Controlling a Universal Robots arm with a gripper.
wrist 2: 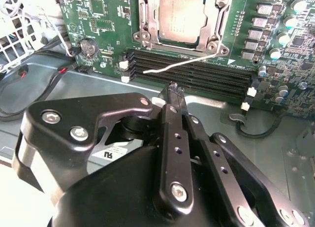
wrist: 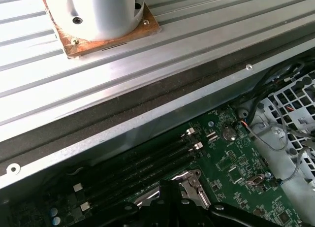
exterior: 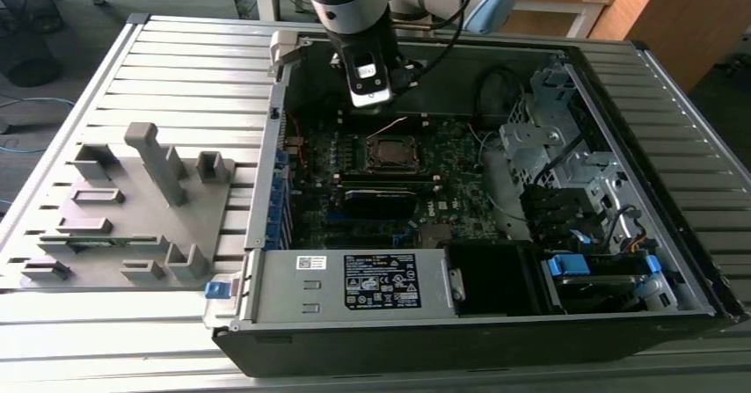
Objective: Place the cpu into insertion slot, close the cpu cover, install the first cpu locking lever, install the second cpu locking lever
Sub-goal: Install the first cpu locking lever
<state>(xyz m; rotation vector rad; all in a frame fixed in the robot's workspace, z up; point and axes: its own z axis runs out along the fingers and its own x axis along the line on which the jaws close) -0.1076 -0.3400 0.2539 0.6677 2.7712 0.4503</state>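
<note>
Hovering beside the loose locking lever (wrist 2: 187,62) with our gripper (wrist 2: 173,87) pinched shut on nothing, we reckon closed tips push it better, and the cpu (wrist 2: 181,16) sits in the insertion slot (wrist 2: 143,37).

Showing silver-grey on the cpu (wrist 2: 181,17), green on the motherboard (wrist 2: 98,25), black on the fingers (wrist 2: 172,123), ribbed grey on the table (exterior: 176,59).

One cpu (wrist 2: 179,15), one cpu cover (wrist 2: 212,25), four memory slots (wrist 2: 187,72).
</note>
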